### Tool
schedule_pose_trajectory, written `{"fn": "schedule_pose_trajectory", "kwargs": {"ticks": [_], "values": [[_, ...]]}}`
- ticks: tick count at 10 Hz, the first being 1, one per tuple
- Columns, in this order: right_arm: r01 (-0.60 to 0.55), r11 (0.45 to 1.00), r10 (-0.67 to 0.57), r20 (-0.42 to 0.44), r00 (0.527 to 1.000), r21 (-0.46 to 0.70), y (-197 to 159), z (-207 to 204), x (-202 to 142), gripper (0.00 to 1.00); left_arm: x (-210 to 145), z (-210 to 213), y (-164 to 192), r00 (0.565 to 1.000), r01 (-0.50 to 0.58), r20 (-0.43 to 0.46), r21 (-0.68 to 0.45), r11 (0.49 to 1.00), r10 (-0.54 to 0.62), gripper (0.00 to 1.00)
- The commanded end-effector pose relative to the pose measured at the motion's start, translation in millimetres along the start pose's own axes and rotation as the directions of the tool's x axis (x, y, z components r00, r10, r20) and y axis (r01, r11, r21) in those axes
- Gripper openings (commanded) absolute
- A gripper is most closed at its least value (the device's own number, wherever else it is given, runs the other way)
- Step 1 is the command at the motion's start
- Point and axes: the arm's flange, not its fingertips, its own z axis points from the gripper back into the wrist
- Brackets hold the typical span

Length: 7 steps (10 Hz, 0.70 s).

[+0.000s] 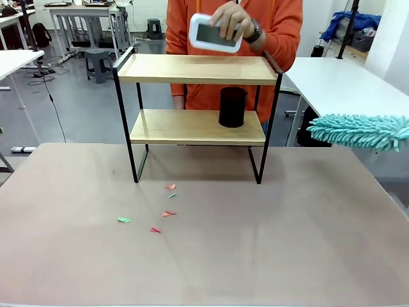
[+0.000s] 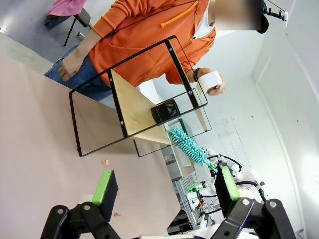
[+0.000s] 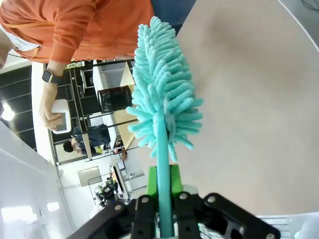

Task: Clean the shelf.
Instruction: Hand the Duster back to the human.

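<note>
Two-tier shelf [image 1: 197,69] stands far-centre on desk [image 1: 204,256]. Right gripper [image 3: 163,191] pinches teal duster [image 1: 361,131], right of shelf; left gripper [image 2: 167,191] spread wide. Person's hand [image 1: 233,22] lifts white box [image 1: 214,32]; dusting prob. next, w/ top board cleared.

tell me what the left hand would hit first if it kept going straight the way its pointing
Probably the shelf. The open left hand looks across the bare table toward its black frame and lower board, with nothing nearer between the fingers except small paper scraps lying flat. Depth is hard to judge.
</note>
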Motion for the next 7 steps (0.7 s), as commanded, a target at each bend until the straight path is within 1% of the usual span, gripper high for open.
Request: {"fn": "schedule_pose_trajectory", "kwargs": {"ticks": [1,2,3,4,5,6,7], "values": [[-0.021,1.000,0.021,0.001,1.000,0.009,2,1,0,0.13,-4,0,-1,1.000,0.019,0.001,-0.014,1.000,-0.019,1.00],[0.000,1.000,0.000,0.000,1.000,0.000,0,0,0,0.13,0,0,0,1.000,0.000,0.000,0.000,1.000,0.000,1.00],[-0.014,0.989,0.016,-0.012,1.000,0.148,-6,50,6,0.13,16,11,-65,0.997,0.081,0.007,-0.218,0.973,-0.082,1.00],[-0.086,0.967,0.096,-0.034,0.995,0.238,4,93,1,0.13,24,1,-113,0.980,0.191,0.005,-0.283,0.940,-0.198,1.00],[-0.163,0.956,0.187,-0.079,0.979,0.244,19,130,-13,0.13,21,-23,-153,0.968,0.201,-0.069,-0.375,0.905,-0.243,1.00],[-0.242,0.935,0.286,-0.148,0.947,0.260,31,153,-33,0.13,10,-48,-177,0.944,0.208,-0.149,-0.428,0.879,-0.296,1.00],[-0.319,0.905,0.391,-0.256,0.884,0.281,42,164,-57,0.13,-3,-74,-195,0.921,0.137,-0.259,-0.484,0.864,-0.292,1.00]]}}
